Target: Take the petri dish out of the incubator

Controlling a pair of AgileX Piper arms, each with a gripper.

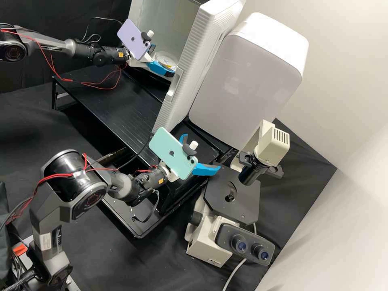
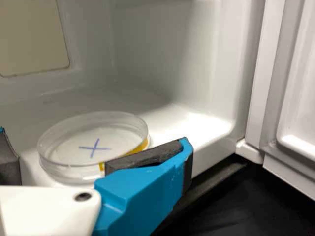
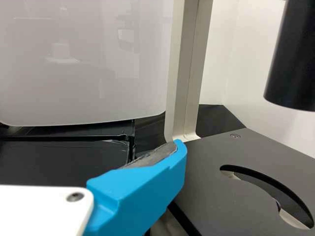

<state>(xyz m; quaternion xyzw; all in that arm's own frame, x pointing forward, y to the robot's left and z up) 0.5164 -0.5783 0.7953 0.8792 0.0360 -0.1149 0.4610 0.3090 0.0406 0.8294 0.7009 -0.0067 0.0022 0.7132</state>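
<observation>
The petri dish point(image 2: 93, 142), just inside the incubator point(image 2: 197, 73), looks light, thin, slippery and easy to crack. Left fingers point(image 2: 147, 182) stand wide around it; squeeze its round side gently.

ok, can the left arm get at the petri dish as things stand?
Probably yes. The incubator door stands open, the petri dish sits near the front edge inside, and the left gripper is open with a finger on either side of it.
</observation>
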